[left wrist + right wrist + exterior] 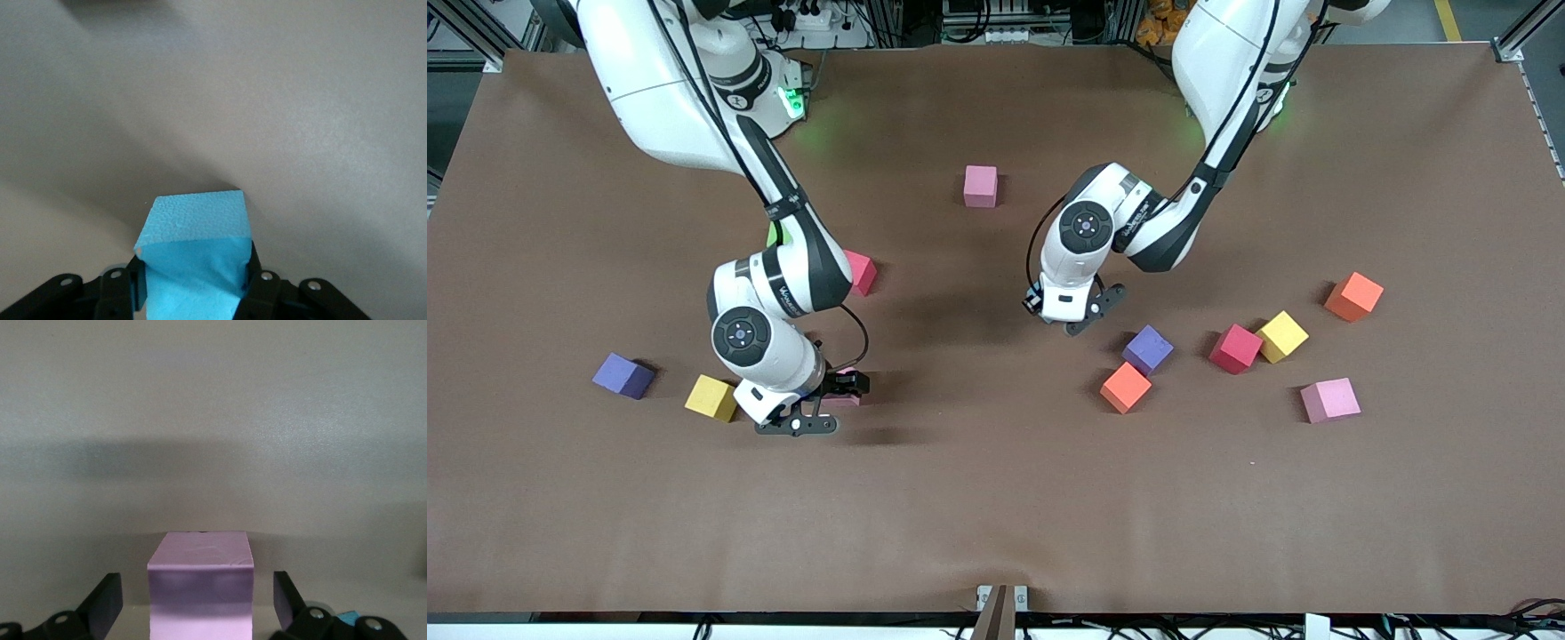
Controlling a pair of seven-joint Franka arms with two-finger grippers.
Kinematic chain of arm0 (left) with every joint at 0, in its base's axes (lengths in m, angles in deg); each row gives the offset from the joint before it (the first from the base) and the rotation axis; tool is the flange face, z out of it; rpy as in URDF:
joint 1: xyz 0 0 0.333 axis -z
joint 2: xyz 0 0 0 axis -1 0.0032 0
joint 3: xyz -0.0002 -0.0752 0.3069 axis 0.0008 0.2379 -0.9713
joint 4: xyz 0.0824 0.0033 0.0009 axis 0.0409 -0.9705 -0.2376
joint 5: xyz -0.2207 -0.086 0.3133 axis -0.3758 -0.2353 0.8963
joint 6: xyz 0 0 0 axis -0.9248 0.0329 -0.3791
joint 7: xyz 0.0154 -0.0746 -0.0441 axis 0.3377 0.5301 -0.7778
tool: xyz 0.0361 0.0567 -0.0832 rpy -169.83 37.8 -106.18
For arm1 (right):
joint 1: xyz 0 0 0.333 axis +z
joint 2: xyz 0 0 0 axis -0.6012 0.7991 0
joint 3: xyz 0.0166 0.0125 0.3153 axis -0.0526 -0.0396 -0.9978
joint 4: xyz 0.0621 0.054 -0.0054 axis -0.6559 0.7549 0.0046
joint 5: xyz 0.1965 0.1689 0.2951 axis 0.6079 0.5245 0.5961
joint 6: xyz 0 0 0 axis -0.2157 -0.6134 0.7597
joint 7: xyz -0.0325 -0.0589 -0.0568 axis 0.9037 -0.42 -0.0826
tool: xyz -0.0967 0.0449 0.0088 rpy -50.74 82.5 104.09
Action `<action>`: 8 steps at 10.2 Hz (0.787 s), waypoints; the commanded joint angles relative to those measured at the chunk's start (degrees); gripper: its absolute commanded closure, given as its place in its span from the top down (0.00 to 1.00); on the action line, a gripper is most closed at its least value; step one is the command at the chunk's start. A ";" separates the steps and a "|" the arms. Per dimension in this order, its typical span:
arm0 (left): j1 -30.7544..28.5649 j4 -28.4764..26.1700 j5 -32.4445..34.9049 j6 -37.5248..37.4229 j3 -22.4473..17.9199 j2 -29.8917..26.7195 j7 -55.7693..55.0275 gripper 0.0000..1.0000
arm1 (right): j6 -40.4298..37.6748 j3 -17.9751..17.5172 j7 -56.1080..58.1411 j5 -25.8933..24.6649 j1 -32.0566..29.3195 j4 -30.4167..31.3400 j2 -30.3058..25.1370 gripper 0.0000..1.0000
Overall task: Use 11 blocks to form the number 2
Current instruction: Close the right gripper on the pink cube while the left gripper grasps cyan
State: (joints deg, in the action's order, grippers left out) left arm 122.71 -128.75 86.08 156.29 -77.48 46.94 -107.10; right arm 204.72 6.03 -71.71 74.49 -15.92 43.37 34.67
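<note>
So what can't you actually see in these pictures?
- Front view: the light blue block in the closing left gripper is hidden under that arm's wrist; only the left wrist view shows it.
- Front view: the pink block inside the open right gripper is mostly covered by the gripper.
- Front view: the green cube is a sliver beside the right arm.

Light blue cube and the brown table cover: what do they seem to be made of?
The light blue cube, between the left gripper fingers, looks like matte foam: its faces are finely pebbled and dull. The table cover looks like brown paper or thin matte sheet, faintly wrinkled; I can't tell which.
</note>
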 commanded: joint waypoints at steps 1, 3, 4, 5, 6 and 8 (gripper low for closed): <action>-0.46 -3.16 -1.20 -0.32 2.47 -3.99 -11.85 0.08 | 1.65 0.12 0.75 -0.23 0.23 1.20 -0.04 1.00; -2.03 -8.15 -1.20 -0.32 5.63 -8.19 -18.14 0.09 | 3.41 0.20 0.84 -0.23 0.23 2.00 0.40 1.00; -3.78 -11.05 -1.20 -0.32 8.00 -10.57 -20.59 0.08 | 3.42 0.21 0.75 -0.23 0.23 2.00 0.75 1.00; -4.76 -13.51 -1.46 -0.24 9.32 -12.07 -22.96 0.09 | 3.50 0.12 0.75 -0.14 0.32 1.91 1.10 1.00; -5.47 -15.63 -4.16 -0.24 9.95 -13.48 -25.95 0.09 | 3.51 0.20 0.75 -0.14 0.23 2.00 1.54 1.00; -5.04 -19.68 -10.57 0.90 11.01 -16.38 -29.90 0.09 | 3.68 0.21 0.66 0.04 0.32 2.00 1.98 0.97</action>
State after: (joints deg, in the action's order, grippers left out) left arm 118.14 -144.13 79.53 156.11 -67.60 34.46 -133.82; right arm 207.78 6.02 -71.49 74.49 -15.91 45.35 36.26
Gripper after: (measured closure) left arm 0.454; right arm 0.022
